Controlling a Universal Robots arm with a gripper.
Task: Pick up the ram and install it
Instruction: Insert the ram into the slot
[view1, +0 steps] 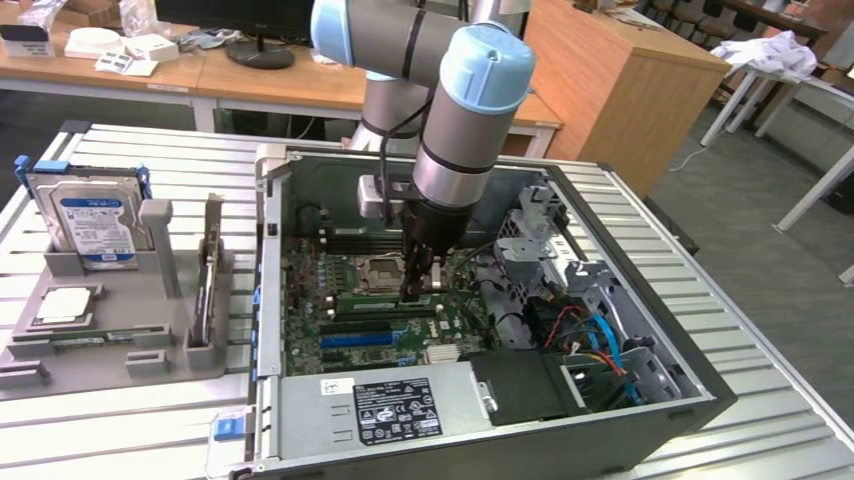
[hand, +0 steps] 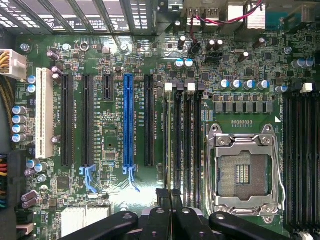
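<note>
— What does the work sit on?
— A ribbed metal table (view1: 134, 430). An open computer case (view1: 627, 420) lies on it, with a grey tray (view1: 80, 375) at the exterior view's left. Wooden desks (view1: 267, 85) stand on the far side, and there is grey floor to the right.
— And the ram?
— The ram (hand: 166, 140) stands on edge along a memory slot, the one nearest the blue expansion slot (hand: 128, 120) and farthest from the processor socket (hand: 243, 172). The gripper (hand: 170, 197) is down at it. Its fingers (hand: 162, 210) are drawn together, with the tips at the stick's top edge. Pinching or only pressing, I cannot tell.
— Any writing?
— The hard drive (view1: 94, 215) has a blue label and the power supply (view1: 396, 408) a black one. Neither can be read.
</note>
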